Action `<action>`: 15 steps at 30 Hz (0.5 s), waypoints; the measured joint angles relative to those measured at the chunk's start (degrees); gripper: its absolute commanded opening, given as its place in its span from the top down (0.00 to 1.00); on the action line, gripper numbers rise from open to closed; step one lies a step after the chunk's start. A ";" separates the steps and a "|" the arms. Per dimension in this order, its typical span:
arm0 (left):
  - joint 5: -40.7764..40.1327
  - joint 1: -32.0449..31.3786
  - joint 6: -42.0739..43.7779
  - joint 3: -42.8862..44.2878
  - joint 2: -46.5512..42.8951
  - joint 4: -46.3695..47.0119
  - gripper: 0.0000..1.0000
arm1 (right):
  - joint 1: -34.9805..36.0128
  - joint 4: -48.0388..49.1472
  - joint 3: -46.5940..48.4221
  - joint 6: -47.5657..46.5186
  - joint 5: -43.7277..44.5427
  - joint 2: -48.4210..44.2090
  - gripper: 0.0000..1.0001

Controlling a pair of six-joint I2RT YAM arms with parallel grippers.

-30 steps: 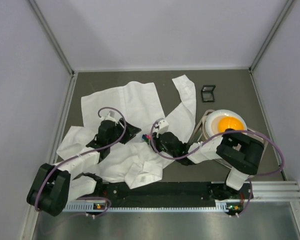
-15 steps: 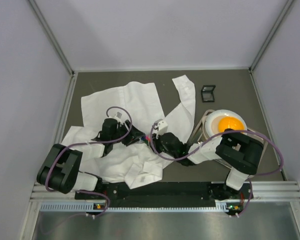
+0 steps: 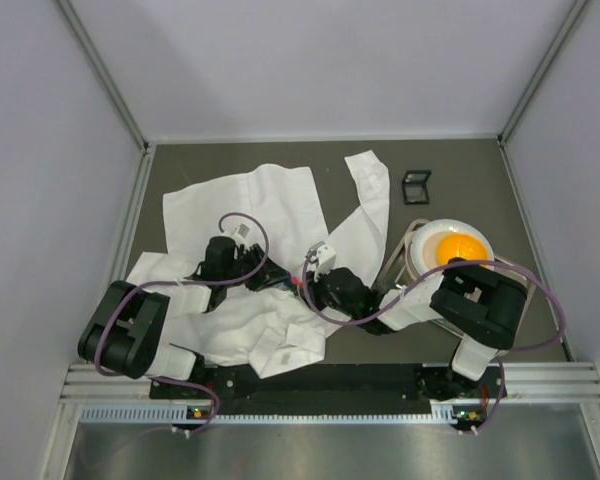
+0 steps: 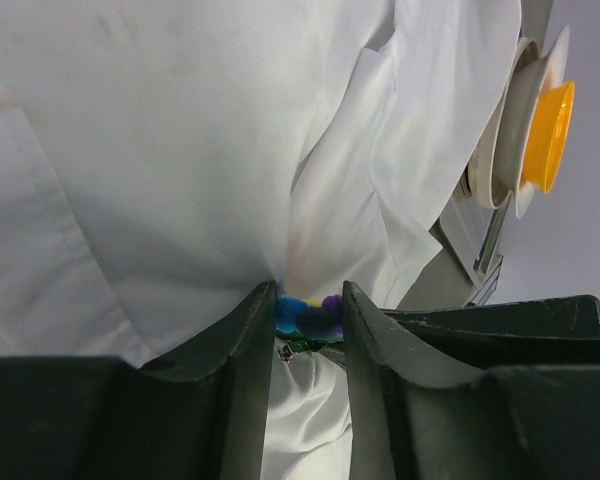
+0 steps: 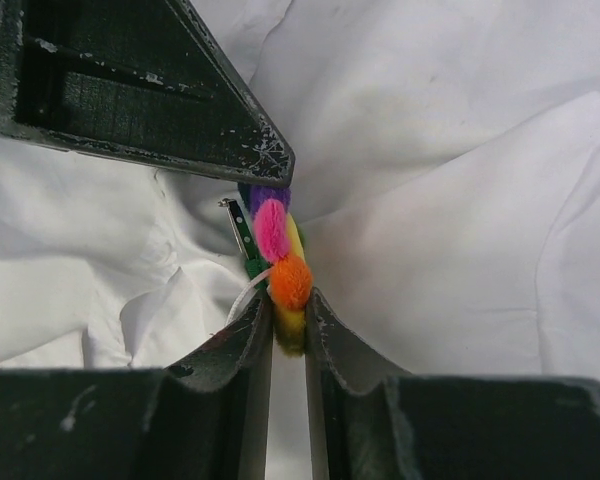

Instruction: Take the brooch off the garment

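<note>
The white shirt (image 3: 250, 195) lies crumpled on the dark table. The brooch (image 3: 293, 283) sits on it between my two grippers. In the left wrist view, my left gripper (image 4: 309, 300) is closing its fingertips around the blue and purple petals of the brooch (image 4: 308, 318), with shirt fabric (image 4: 160, 130) bunched behind it. In the right wrist view, my right gripper (image 5: 288, 300) is shut on the yellow and orange edge of the brooch (image 5: 275, 230). A green pin back shows beside it. A left finger (image 5: 140, 80) reaches the purple petals from above.
A yellow bowl on a white plate (image 3: 458, 247) stands right of the shirt and also shows in the left wrist view (image 4: 550, 135). A small black box (image 3: 416, 186) lies at the back right. Metal frame rails edge the table.
My left gripper has moved down to the brooch and now meets the right gripper there. The right gripper has stayed on the brooch.
</note>
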 measured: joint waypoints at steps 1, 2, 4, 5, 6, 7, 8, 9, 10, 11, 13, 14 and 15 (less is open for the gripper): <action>0.31 0.00 -0.09 0.00 0.00 0.42 0.59 | 0.00 -0.15 0.02 0.02 0.07 0.00 0.85; 0.55 0.02 -0.26 0.00 0.00 0.68 0.52 | 0.00 -0.24 0.02 0.04 0.28 0.00 0.86; 1.20 0.11 -0.92 0.00 0.00 1.70 0.49 | 0.00 -0.31 0.13 0.20 0.70 0.00 0.86; 1.60 0.11 -1.46 0.00 0.00 2.36 0.48 | 0.00 -0.28 0.20 0.26 0.85 0.00 0.86; 1.75 0.11 -1.92 0.00 -0.02 2.93 0.48 | -0.02 -0.24 0.28 0.52 1.14 0.04 0.88; 1.75 0.11 -2.40 0.00 -0.13 3.28 0.47 | -0.02 -0.20 0.50 0.74 1.64 0.26 0.89; 1.64 0.13 -2.73 -0.04 -0.35 3.37 0.46 | -0.04 -0.04 0.74 1.01 2.12 0.57 0.89; 1.31 0.13 -3.08 -0.11 -0.87 3.26 0.44 | -0.04 0.00 1.07 1.18 2.78 0.94 0.89; 0.83 0.13 -3.28 -0.28 -1.70 2.99 0.43 | -0.04 0.13 1.27 1.42 3.48 1.22 0.89; 0.33 0.13 -3.50 -0.57 -2.73 2.75 0.42 | -0.04 0.48 1.36 1.64 4.09 1.44 0.89; -0.59 0.07 -3.96 -1.20 -5.22 2.19 0.33 | -0.04 1.01 1.38 1.79 5.51 1.55 0.89; -1.11 0.02 -4.17 -1.60 -6.49 2.01 0.30 | -0.07 1.22 1.38 1.79 6.14 1.57 0.89; -1.44 -0.02 -4.52 -2.01 -7.69 1.81 0.28 | -0.07 1.44 1.38 1.77 6.64 1.62 0.89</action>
